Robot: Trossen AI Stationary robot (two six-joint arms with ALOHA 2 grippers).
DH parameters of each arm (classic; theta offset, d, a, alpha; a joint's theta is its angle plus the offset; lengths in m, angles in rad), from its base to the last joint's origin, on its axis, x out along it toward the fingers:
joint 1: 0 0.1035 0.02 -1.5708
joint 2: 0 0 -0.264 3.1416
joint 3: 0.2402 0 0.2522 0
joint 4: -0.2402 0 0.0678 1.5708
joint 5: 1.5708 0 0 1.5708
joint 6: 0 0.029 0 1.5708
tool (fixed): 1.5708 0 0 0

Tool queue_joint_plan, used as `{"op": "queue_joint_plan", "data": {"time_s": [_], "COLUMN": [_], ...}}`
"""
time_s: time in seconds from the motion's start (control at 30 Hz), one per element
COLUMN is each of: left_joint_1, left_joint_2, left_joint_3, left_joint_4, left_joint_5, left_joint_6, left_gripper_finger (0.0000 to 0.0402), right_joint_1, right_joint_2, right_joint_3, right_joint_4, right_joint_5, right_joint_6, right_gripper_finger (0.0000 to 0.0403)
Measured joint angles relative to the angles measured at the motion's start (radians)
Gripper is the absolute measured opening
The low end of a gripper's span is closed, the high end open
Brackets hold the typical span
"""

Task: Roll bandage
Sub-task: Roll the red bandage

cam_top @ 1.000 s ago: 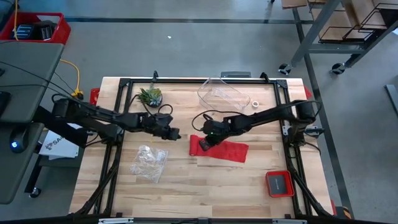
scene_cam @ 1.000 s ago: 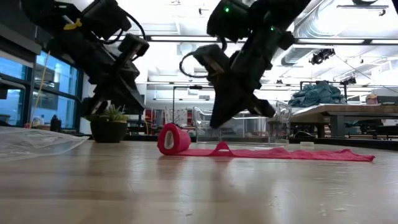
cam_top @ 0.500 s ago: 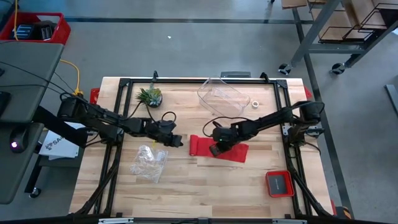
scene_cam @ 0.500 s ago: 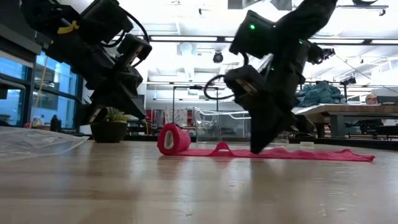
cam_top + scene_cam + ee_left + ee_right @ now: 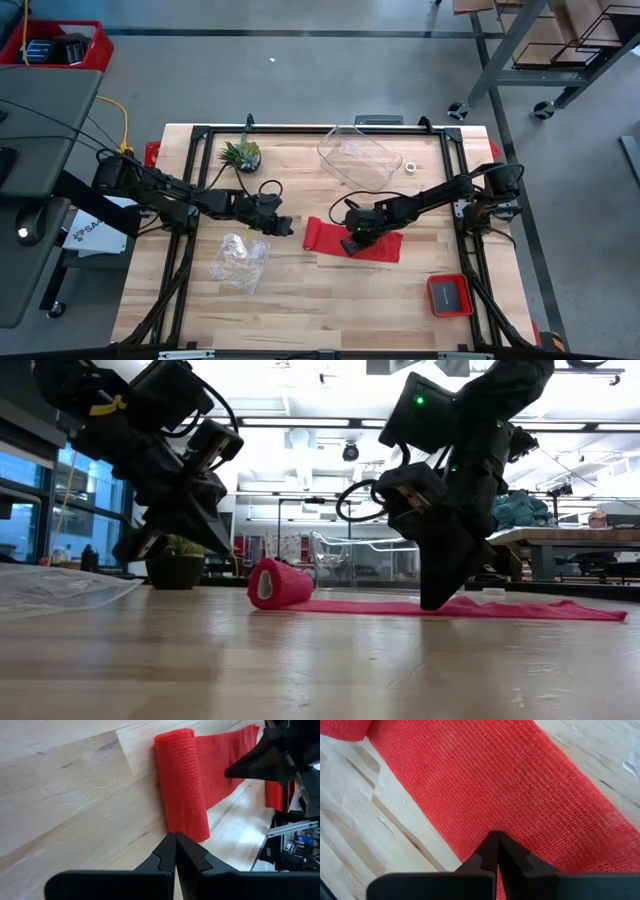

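The red bandage point(image 5: 352, 241) lies on the table's middle, with one end wound into a short roll point(image 5: 278, 583) and the rest a flat strip point(image 5: 520, 608). My left gripper point(image 5: 175, 839) is shut, slanting down, with its tips above the table just beside the roll's end point(image 5: 200, 832). My right gripper point(image 5: 495, 837) is also shut. It points steeply down onto the flat strip, a short way from the roll point(image 5: 312, 236). My left gripper hovers a short gap from the roll's end edge point(image 5: 197, 836); it does not touch it. My right gripper presses its shut fingertips point(image 5: 435, 600) down from above on the flat strip point(image 5: 530, 820), near one long edge. The strip lies flat on the table under them.
A clear plastic tub point(image 5: 358, 155) and a small white ring point(image 5: 410, 167) sit at the far side, with a potted plant point(image 5: 242, 155) at the far left. A crumpled clear bag point(image 5: 240, 260) lies near left, and a red tray point(image 5: 450, 295) near right.
My right gripper has moved away from the roll, toward the table's near edge and down onto the strip. The small hump in the strip has gone and the strip now lies flat and stretched out. My left gripper has sunk a little toward the roll.
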Motion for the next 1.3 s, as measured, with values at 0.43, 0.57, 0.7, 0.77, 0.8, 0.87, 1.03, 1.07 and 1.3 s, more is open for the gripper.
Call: {"op": "queue_joint_plan", "data": {"time_s": [0.43,0.57,0.7,0.77,0.8,0.87,1.03,1.07,1.3], "left_joint_1": [0.006,0.006,0.010,0.011,0.012,0.013,0.015,0.019,0.047], "left_joint_2": [0.206,0.295,0.337,0.339,0.339,0.339,0.338,0.337,0.317], "left_joint_3": [0.093,0.160,0.211,0.235,0.249,0.285,0.381,0.394,0.417], "left_joint_4": [0.010,0.005,0.004,0.008,0.009,0.016,0.051,0.044,-0.001], "left_joint_5": [0.005,0.001,0.033,0.043,0.043,0.043,0.052,0.059,0.102], "left_joint_6": [0.005,0.014,0.049,0.068,0.085,0.128,0.281,0.289,0.307], "left_gripper_finger": [0.0000,0.0000,0.0000,0.0000,0.0000,0.0000,0.0000,0.0000,0.0000], "right_joint_1": [0.000,0.000,0.000,0.000,0.000,0.000,0.000,0.000,0.000], "right_joint_2": [0.000,0.000,0.000,0.000,0.000,0.000,0.000,0.000,-0.030], "right_joint_3": [0.000,0.000,0.000,0.000,0.000,0.000,0.000,0.000,-0.002], "right_joint_4": [-0.016,-0.013,-0.009,-0.008,-0.008,-0.006,-0.004,-0.004,-0.047], "right_joint_5": [0.007,0.009,0.009,0.009,0.009,0.010,0.011,0.011,0.030], "right_joint_6": [0.003,0.009,0.008,0.009,0.010,0.011,0.008,0.006,0.002], "right_gripper_finger": [0.0000,0.0000,0.0000,0.0000,0.0000,0.0000,0.0000,0.0000,0.0000]}}
